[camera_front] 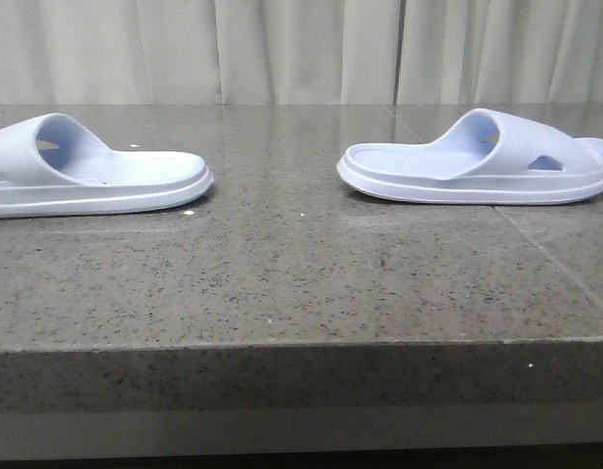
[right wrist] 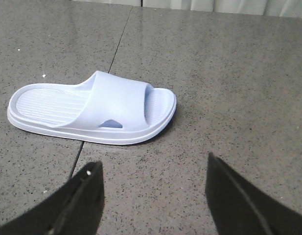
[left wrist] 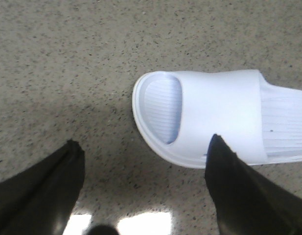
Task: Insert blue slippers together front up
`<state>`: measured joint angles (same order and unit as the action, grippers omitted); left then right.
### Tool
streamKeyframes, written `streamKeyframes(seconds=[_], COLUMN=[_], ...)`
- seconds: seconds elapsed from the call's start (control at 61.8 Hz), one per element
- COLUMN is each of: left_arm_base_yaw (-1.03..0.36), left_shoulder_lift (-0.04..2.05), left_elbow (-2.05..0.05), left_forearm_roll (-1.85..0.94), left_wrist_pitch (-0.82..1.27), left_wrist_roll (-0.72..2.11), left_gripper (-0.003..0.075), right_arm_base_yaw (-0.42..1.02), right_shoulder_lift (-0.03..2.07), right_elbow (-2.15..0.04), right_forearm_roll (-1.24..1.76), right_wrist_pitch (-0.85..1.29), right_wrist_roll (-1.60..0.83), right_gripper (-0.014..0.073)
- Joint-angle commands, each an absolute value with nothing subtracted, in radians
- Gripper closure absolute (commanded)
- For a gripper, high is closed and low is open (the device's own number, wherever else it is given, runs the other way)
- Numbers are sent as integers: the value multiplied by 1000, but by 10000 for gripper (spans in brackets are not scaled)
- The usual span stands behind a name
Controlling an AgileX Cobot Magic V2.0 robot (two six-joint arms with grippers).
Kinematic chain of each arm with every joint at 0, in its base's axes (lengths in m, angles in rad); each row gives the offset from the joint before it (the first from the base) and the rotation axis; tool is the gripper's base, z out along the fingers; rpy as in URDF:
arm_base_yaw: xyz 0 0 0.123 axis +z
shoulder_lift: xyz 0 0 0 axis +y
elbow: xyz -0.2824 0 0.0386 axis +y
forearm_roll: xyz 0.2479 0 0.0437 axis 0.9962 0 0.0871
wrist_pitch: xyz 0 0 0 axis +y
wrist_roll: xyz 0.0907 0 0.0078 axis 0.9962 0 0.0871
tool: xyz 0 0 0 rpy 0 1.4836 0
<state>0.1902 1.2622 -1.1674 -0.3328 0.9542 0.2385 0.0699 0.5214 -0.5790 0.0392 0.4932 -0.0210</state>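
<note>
The left gripper [left wrist: 143, 147] hangs spread and empty over the toe end of the left slipper [left wrist: 209, 115]; the right gripper [right wrist: 153, 166] is likewise spread and empty, near but short of the right slipper [right wrist: 94, 110]. Both lie sole-down on the stone table [camera_front: 301, 283], well apart, heels toward each other. The step in hand looks like the first grasp: each gripper does best to close across a strap, square to it, so the slippers lift level and can be nested toes up.

Place: a staged robot test bench, most likely a lab
Surface: a speckled grey polished stone table [camera_front: 281, 283] with seams between its slabs
Backdrop: pale pleated curtains [camera_front: 311, 49] closing off the whole rear
Furnishings: no household or shop fittings visible
</note>
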Motion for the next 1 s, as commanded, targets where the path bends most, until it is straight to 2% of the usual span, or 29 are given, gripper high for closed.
streamKeyframes(seconds=[0.0, 0.129, 0.307, 0.857, 0.987], left_arm_base_yaw=[255, 313, 313, 313, 313], left_shoulder_lift=[1323, 1446, 1570, 1739, 1750], left_elbow=[-1241, -1280, -1299, -1299, -1299], left_forearm_roll=[-523, -623, -642, -761, -773], left_wrist_pitch=[962, 1015, 1008, 1008, 1031], left_wrist_roll=[367, 452, 472, 572, 572], left_gripper=[207, 207, 207, 209, 262], right_arm_base_yaw=[66, 66, 66, 66, 66], right_shoulder_lift=[530, 530, 530, 530, 530], right_elbow=[-613, -613, -613, -613, -613], right_forearm_roll=[27, 27, 27, 27, 27], right_wrist_pitch=[420, 420, 420, 420, 420], right_wrist_roll=[-25, -25, -25, -25, -25], right_gripper=[116, 116, 117, 117, 117])
